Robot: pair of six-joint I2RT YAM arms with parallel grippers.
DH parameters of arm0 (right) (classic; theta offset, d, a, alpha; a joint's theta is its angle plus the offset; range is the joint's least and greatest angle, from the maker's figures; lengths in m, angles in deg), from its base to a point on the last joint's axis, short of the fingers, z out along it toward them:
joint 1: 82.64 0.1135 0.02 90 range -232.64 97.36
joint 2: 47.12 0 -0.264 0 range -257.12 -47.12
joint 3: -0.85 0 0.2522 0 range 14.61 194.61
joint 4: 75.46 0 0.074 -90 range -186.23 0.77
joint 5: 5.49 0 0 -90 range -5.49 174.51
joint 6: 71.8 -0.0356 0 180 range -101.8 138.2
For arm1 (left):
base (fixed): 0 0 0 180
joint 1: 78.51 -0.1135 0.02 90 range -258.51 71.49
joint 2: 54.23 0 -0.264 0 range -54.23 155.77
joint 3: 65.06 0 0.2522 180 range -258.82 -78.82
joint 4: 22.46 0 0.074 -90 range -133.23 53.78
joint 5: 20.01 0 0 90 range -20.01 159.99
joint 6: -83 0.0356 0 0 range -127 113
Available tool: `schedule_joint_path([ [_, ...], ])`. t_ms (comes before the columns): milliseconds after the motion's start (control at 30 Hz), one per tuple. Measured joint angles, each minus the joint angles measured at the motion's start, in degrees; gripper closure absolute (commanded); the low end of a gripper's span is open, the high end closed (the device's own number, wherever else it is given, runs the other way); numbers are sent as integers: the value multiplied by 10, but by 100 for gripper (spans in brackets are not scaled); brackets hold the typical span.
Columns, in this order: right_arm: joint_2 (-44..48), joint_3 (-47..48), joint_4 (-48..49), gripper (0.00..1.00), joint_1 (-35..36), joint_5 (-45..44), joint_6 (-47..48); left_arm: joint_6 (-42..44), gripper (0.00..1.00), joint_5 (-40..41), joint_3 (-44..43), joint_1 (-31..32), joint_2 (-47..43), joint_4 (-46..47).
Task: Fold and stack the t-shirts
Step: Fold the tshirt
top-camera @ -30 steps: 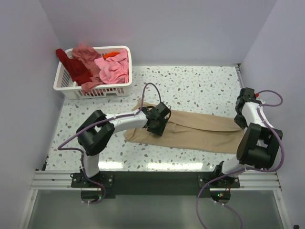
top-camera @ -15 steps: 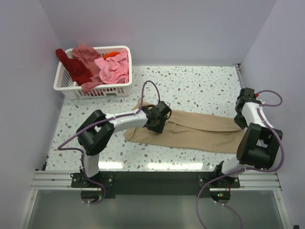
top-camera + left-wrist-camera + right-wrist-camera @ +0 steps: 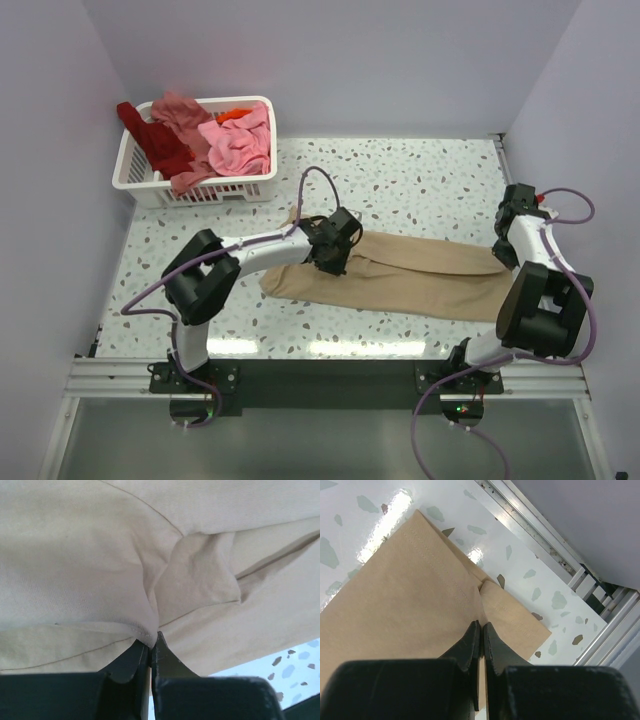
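Note:
A large tan t-shirt (image 3: 420, 280) lies stretched across the middle of the table. My left gripper (image 3: 333, 258) is on its left part, shut on a pinched fold of the tan cloth (image 3: 75, 555); the jaws meet at the fold (image 3: 152, 642). My right gripper (image 3: 503, 258) is at the shirt's right end, shut on the tan cloth (image 3: 395, 595) close to its hemmed corner (image 3: 481, 626). More shirts lie heaped in the basket: light pink (image 3: 240, 145), salmon (image 3: 180, 110), dark red (image 3: 160, 145) and a bit of orange (image 3: 235, 114).
The white slatted basket (image 3: 250, 100) stands at the far left of the speckled table. A metal rail (image 3: 560, 555) runs along the table's right edge, close to my right gripper. Purple walls close in on the left, back and right.
My left gripper has shifted slightly toward the far side with the tan cloth in it. The right arm has barely moved.

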Motion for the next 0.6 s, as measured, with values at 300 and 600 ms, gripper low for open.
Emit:
schedule_joint_path([
  [300,0,0,0,100,0,-4,2,-13,100,-82,-25,-26,-2,-41],
  [600,0,0,0,100,0,-7,2,-13,100,-162,-33,-36,-2,-78],
])
